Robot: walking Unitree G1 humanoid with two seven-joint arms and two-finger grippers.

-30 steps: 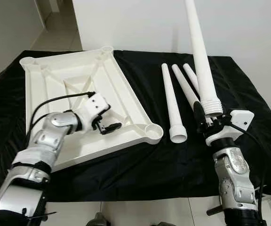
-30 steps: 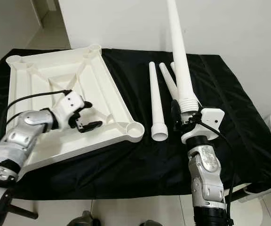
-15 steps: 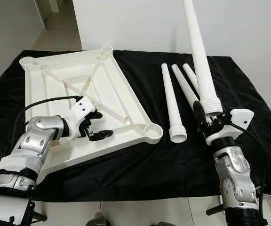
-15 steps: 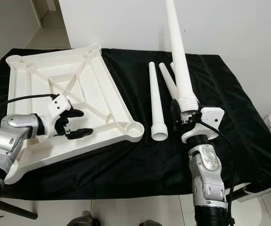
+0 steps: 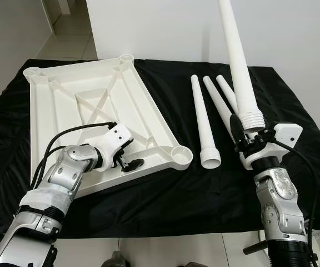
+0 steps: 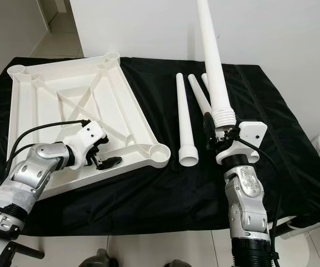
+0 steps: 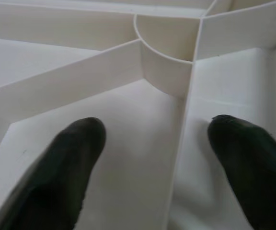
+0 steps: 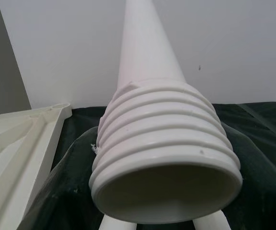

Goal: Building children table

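At lower left the left gripper (image 5: 128,161) is hovering over the near edge of the tabletop (image 5: 65,105), fingers (image 7: 71,158) spread apart and straddling a rib, gripping nothing. At lower right the right gripper (image 5: 243,139) is clamping a leg (image 5: 238,72) at its threaded end (the leg is pointing up, slightly tilted). Farther back, three legs (image 5: 200,119) are lying on the black cloth (image 5: 171,200), right of the upside-down tabletop.

I saw the tabletop (image 5: 88,105) lying upside down on the left of the cloth (image 5: 165,194). Three legs (image 5: 204,122) lay to its right.
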